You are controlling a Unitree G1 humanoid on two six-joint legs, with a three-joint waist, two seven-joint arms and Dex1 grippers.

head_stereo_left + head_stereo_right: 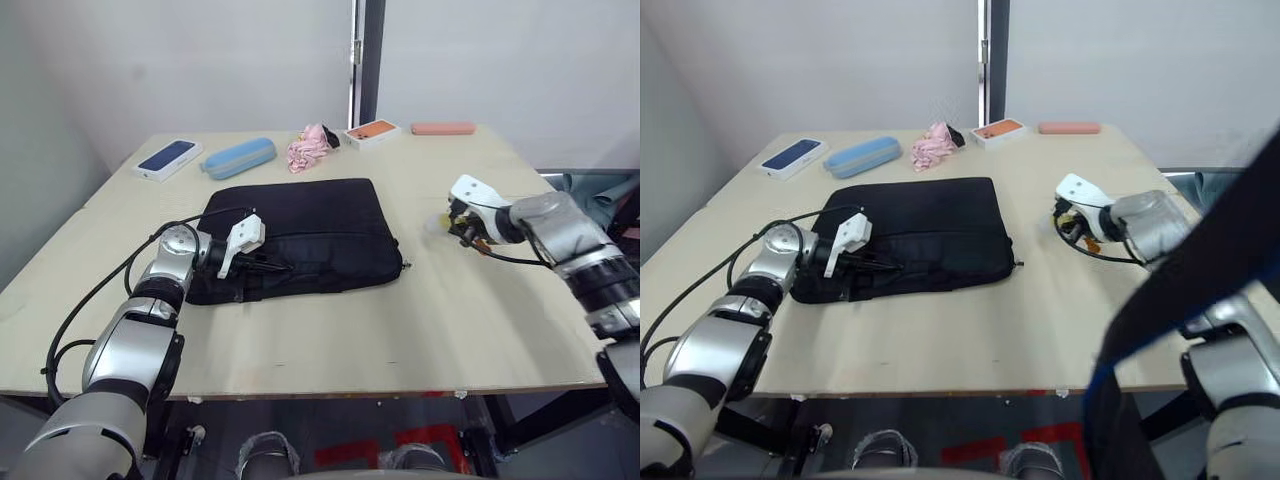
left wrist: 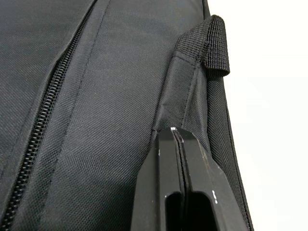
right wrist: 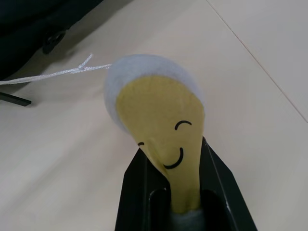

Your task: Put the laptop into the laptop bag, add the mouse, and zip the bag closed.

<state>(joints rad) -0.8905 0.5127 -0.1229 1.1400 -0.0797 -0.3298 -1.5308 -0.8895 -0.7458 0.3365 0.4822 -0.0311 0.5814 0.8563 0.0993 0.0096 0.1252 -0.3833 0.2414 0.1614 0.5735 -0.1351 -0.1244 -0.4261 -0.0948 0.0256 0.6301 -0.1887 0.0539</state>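
The black laptop bag (image 1: pixel 300 225) lies flat in the middle of the table. My left gripper (image 1: pixel 270 266) rests at its near-left edge, fingers shut and empty on top of the bag's fabric (image 2: pixel 177 137), between the zipper (image 2: pixel 43 125) and a strap handle (image 2: pixel 214 45). To the right of the bag, my right gripper (image 1: pixel 452 225) is shut on the yellow-and-white plush charm (image 3: pixel 159 110). A white string (image 3: pixel 53 73) runs from the charm back to the bag's corner. The laptop and the mouse are out of view.
Along the table's far side lie a white box with a dark blue top (image 1: pixel 167 158), a light-blue oblong case (image 1: pixel 239 157), a pink cloth (image 1: pixel 309 149), an orange-topped box (image 1: pixel 373 131) and a flat pink case (image 1: pixel 443 128). Bare tabletop (image 1: pixel 400 330) lies in front of the bag.
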